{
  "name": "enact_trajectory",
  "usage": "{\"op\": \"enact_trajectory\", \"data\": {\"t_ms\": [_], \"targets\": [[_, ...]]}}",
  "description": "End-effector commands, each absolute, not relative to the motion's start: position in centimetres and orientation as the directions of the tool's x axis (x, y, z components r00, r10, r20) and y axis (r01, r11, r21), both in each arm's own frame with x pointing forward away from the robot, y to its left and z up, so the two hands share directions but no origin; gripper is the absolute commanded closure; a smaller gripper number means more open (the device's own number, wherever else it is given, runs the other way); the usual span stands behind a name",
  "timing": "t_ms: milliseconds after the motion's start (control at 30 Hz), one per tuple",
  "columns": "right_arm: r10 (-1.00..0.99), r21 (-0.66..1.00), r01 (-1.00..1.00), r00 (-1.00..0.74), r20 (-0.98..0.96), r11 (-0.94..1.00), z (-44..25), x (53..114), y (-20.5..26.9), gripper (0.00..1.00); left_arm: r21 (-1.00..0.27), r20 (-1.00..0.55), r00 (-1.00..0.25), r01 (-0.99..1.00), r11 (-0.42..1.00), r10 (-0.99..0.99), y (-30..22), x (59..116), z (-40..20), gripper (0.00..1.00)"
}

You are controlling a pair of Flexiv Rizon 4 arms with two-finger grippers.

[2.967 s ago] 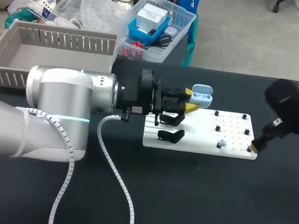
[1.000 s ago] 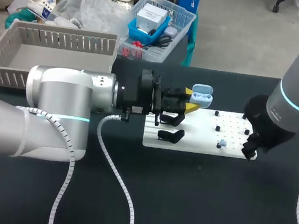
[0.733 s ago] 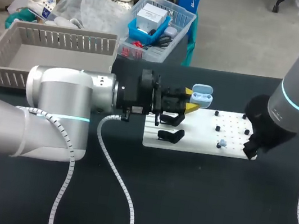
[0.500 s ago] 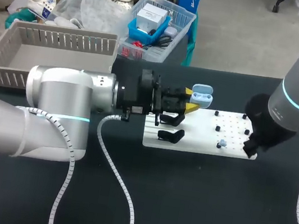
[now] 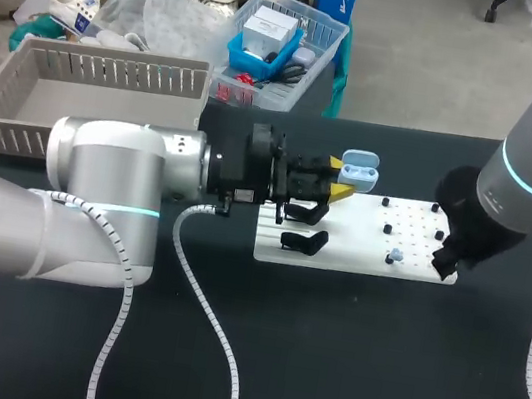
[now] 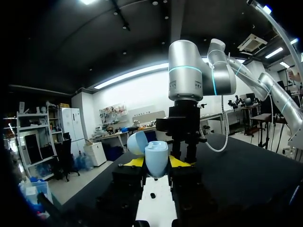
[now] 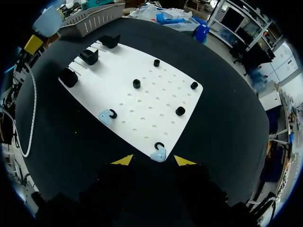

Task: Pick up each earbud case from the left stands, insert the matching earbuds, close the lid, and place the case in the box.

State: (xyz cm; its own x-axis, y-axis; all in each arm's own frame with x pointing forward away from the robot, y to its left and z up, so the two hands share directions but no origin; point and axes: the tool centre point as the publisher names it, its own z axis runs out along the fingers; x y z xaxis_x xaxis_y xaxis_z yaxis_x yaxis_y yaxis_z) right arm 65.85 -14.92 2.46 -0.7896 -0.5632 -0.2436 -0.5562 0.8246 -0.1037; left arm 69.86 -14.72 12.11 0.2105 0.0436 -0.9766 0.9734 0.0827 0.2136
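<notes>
My left gripper (image 5: 338, 177) is shut on a light blue earbud case (image 5: 359, 174) and holds it above the white board's (image 5: 349, 248) back left end. In the left wrist view the case (image 6: 156, 156) stands upright between the yellow tips with its lid (image 6: 136, 143) open. My right gripper (image 5: 447, 271) hangs over the board's near right corner. In the right wrist view its yellow tips (image 7: 153, 161) stand apart on either side of a pale blue earbud (image 7: 158, 155) beside a peg, without touching it. A second earbud (image 7: 105, 117) (image 5: 396, 254) lies further left.
Black case stands (image 5: 302, 241) sit at the board's left end, and black pegs (image 7: 137, 83) dot its right half. A grey slatted basket (image 5: 91, 91) stands at the table's back left. Dark tabletop (image 5: 340, 373) spreads in front of the board.
The right arm has come down a little over the board's near right corner, and its fingers have drawn a little closer together. The left arm and case have kept still.
</notes>
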Motion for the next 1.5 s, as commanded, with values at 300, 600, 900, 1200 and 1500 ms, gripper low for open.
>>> {"op": "enact_trajectory", "data": {"t_ms": [300, 600, 900, 1200, 1500], "targets": [[-0.557, -0.099, -0.551, -0.793, -0.247, 0.829, 1.94, 66.01, -14.89, 0.59, 0.215, -0.976, 0.212, 0.973, 0.085, 0.042, -14.72, 69.86, 12.05, 1.0], [-0.555, -0.1, -0.549, -0.794, -0.248, 0.83, 1.95, 66.19, -14.74, 0.64, 0.215, -0.976, 0.212, 0.973, 0.085, 0.042, -14.72, 69.86, 12.05, 1.0], [-0.551, -0.094, -0.546, -0.797, -0.248, 0.833, 1.79, 66.49, -14.82, 0.66, 0.215, -0.976, 0.212, 0.973, 0.085, 0.042, -14.72, 69.86, 12.05, 1.0], [-0.542, -0.089, -0.538, -0.803, -0.246, 0.838, 1.61, 66.63, -14.85, 0.74, 0.215, -0.976, 0.212, 0.973, 0.085, 0.042, -14.72, 69.86, 12.05, 1.0], [-0.538, -0.082, -0.536, -0.806, -0.245, 0.84, 1.51, 66.82, -14.74, 0.76, 0.215, -0.976, 0.212, 0.973, 0.085, 0.042, -14.72, 69.86, 12.05, 1.0]]}}
